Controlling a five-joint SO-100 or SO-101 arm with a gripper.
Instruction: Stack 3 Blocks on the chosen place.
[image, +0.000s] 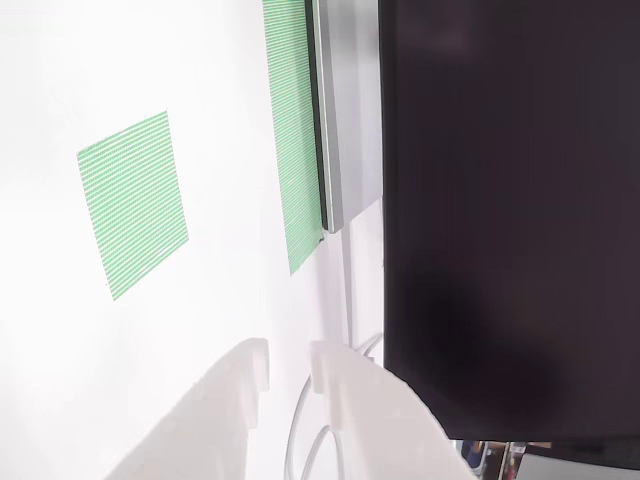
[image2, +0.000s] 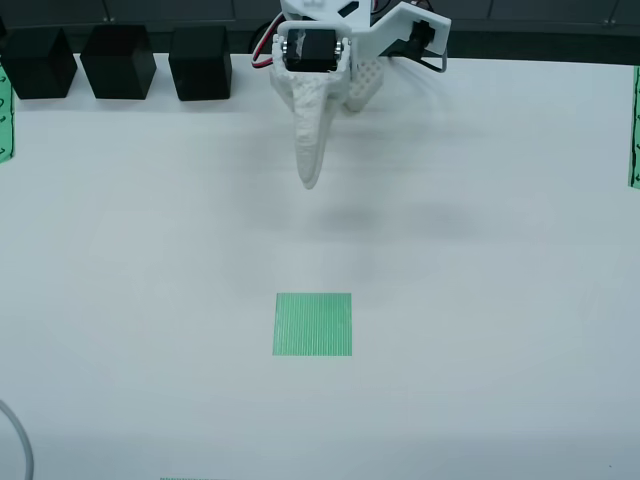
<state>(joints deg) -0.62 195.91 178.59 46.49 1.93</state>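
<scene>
White table (image2: 500, 300), 3 blocks (image2: 118, 60) far-edge.

the arm (image2: 345, 45) is all matte white plastic, its surface faintly ridged. a black motor block (image2: 312, 50) sits in a white frame with small silver screws at the corners. red and white wires (image2: 262, 52) curl out beside it. the claw (image2: 312, 165) tapers to a pale, rounded point; up close its fingers (image: 335, 375) are blocky white with notched tips.
</scene>
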